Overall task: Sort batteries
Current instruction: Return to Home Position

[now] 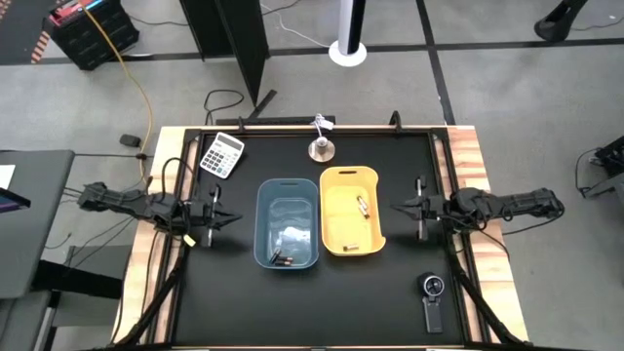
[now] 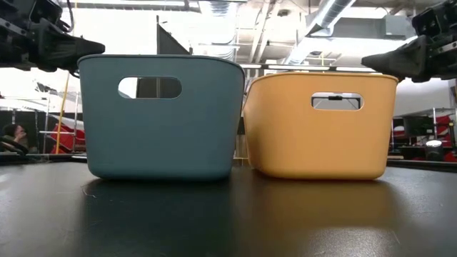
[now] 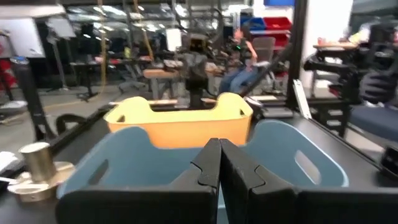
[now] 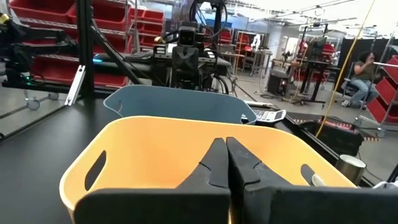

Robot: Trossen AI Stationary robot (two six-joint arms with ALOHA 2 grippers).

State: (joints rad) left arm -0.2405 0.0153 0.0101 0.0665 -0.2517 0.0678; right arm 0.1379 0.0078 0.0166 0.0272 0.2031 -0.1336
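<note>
Conceivably, the yellow bin could be nudged if the right tool, pressed together like the left tool, is swung low.

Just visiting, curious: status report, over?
Left gripper, right gripper: jaws shut, empty, flanking bins. Batteries in blue bin and yellow bin. Nothing in the way.

Dark batteries lie flat on the floor of the blue bin, bunched at its near end; they are too small to count. A paler clump in the middle of that bin cannot be made out. In the yellow bin, just right of the blue one, silvery batteries lie slantwise by the right wall. One more silvery battery lies flat toward the near end.
</note>
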